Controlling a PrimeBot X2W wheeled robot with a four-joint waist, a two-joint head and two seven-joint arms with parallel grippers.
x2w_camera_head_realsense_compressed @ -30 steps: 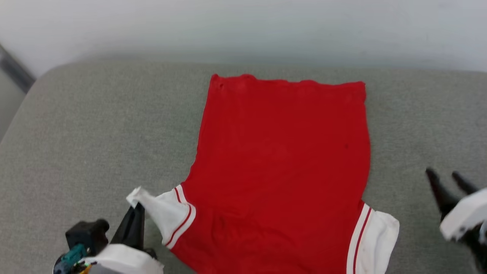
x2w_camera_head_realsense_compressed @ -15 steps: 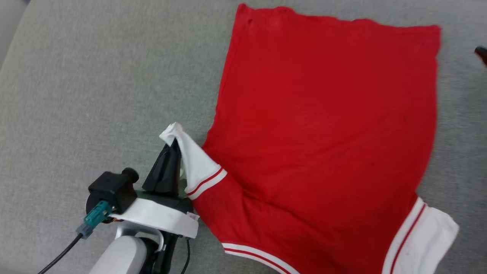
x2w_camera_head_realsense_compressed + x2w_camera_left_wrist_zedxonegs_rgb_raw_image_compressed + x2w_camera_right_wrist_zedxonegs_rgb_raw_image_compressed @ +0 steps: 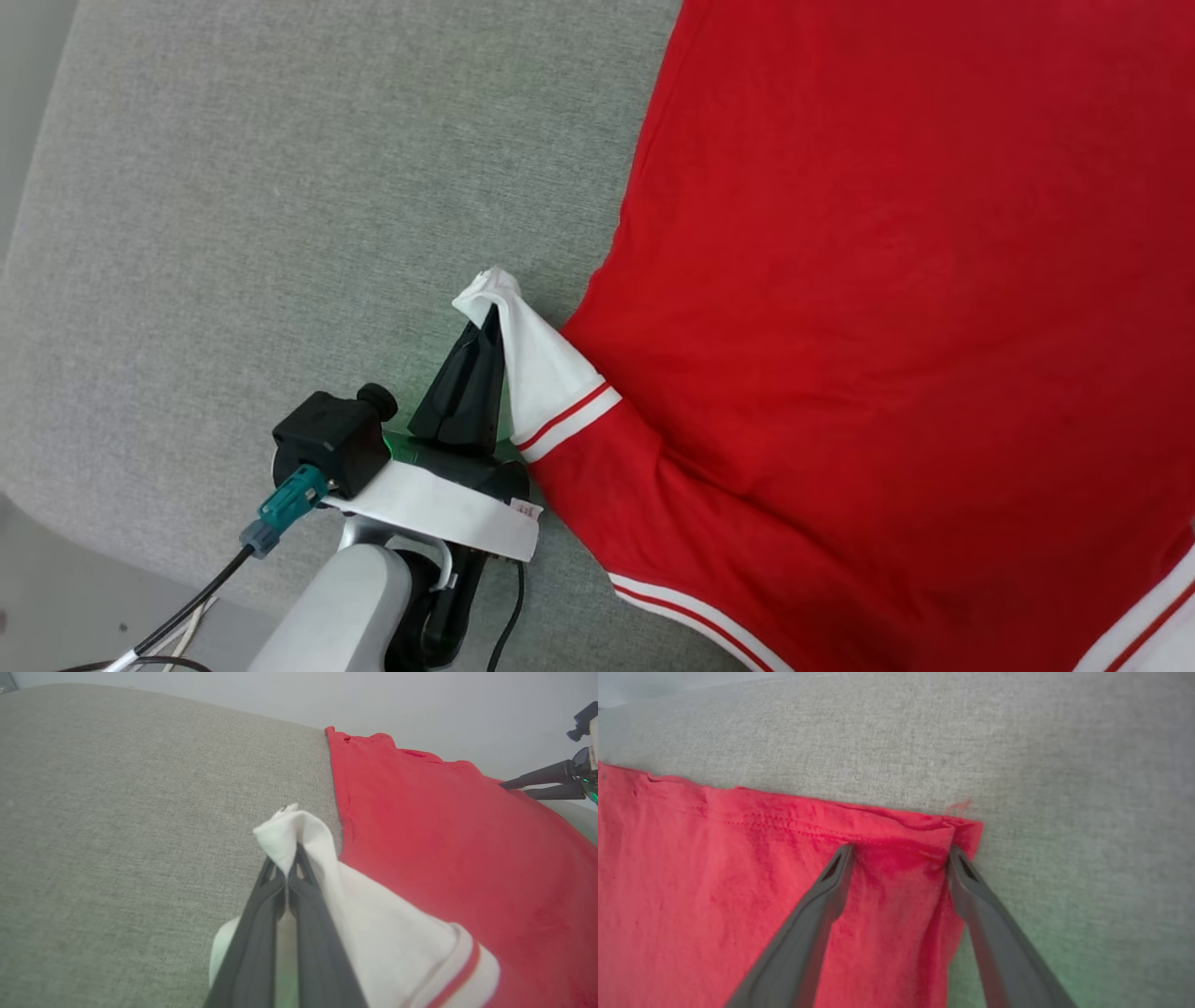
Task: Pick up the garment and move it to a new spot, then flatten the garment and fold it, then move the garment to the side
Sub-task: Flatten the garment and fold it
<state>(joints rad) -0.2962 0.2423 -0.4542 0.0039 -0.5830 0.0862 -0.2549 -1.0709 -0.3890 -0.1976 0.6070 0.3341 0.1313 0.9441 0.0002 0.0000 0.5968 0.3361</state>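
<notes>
A: What carries everything?

B: A grey upholstered cushion (image 3: 233, 187). Its near edge shows at the lower left of the head view.

A: And the garment (image 3: 887, 280)?

B: It is spread red and mostly flat over the cushion, with its hem toward the far edge. No lettering is visible on the side facing up. One side edge runs down the middle of the cushion, and bare grey fabric lies beyond it.

A: The left gripper (image 3: 485, 322)?

B: It is near the cushion's near edge, just beside the red body. Its two dark fingers are pressed together on the tip of the white sleeve (image 3: 546, 373), which is pulled up into a peak. The red-and-white trim (image 3: 565, 422) sits just below the pinch.

A: The right gripper (image 3: 900, 851)?

B: It is at the hem corner (image 3: 966, 828), toward the far edge. Its fingers are spread wide over the cloth and grip nothing. One tip is over the red, the other at the garment's side edge. I cannot tell whether they press on it.
</notes>
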